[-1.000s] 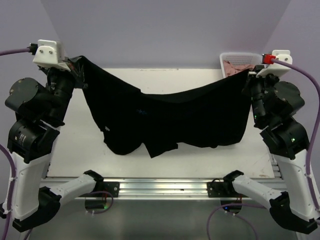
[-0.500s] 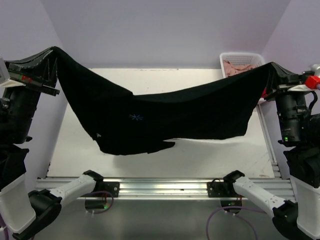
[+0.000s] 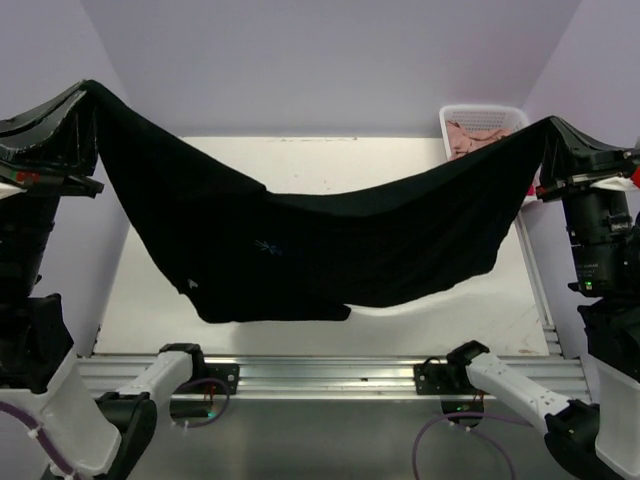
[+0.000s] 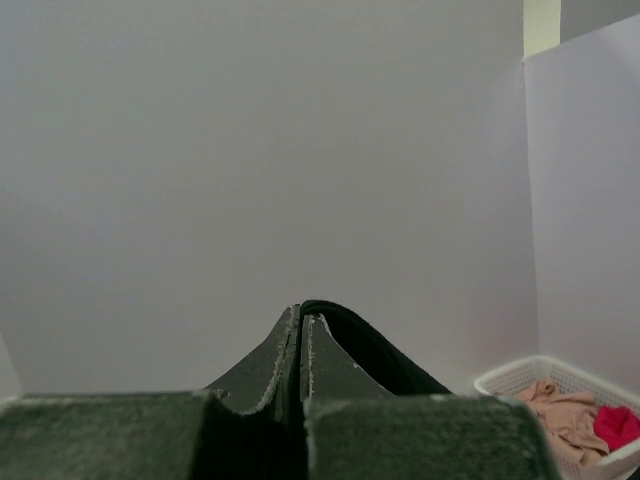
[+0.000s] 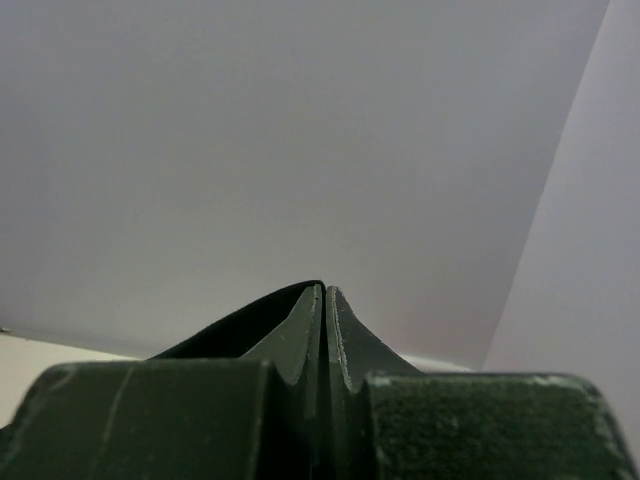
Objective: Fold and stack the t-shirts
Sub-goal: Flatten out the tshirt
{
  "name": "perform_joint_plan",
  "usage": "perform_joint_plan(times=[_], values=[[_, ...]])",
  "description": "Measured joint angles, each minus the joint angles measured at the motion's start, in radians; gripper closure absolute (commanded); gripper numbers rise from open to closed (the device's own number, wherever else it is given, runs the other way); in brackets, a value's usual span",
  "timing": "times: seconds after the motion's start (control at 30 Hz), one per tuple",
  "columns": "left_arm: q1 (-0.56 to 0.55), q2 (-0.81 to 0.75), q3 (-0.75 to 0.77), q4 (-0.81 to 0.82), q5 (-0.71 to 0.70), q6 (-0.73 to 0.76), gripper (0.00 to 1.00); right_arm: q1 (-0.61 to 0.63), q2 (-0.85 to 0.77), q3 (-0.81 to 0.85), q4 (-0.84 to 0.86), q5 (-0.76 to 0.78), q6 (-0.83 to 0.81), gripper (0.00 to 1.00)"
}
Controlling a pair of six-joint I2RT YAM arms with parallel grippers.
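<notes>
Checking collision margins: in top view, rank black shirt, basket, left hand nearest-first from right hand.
1. black shirt, pinched in the right hand.
2. basket, back right corner, just beside it.
3. left hand, far left side.

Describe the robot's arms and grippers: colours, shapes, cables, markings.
The left arm and right arm have black cylindrical joints, white shells and purple cables. A green light glows on the right. The left gripper and right gripper have dark tapered fingers.
</notes>
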Motion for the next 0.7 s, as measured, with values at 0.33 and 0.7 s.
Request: perform_joint_plan(times=[0.33,0.7], values=[[0.266,-0.157,-0.064,0.188,0.212,-0.206,1.00,-0.013,-0.038,0.058,0.000,-0.100,0.008,1.00],[0.344,-0.195,0.046,0.330,0.324,-0.352,1.00,-0.210,-0.161,0.125,0.046,-0.287,0.113,1.00]])
